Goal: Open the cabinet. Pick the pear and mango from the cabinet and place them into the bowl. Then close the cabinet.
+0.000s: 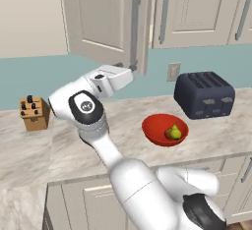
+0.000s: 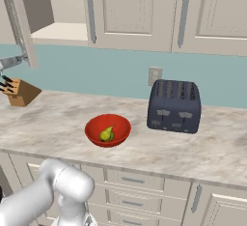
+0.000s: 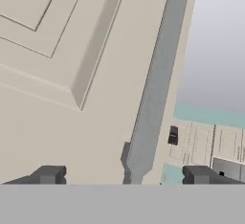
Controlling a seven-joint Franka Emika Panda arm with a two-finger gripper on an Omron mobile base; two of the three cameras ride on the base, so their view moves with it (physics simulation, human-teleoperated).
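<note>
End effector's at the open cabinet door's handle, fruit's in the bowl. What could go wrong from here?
1. The end effector stands open with the grey handle between its tips, near the handle's lower end; a grip that low may slip off.
2. The cabinet door juts out over the counter; swinging it shut could jam it against the wrist.
3. In the bowl the pear is plain, the mango is hard to make out; it may be missing.

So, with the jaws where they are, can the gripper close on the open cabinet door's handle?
Probably yes: the gripper is open, the grey handle runs between its jaws, and nothing blocks it.
</note>
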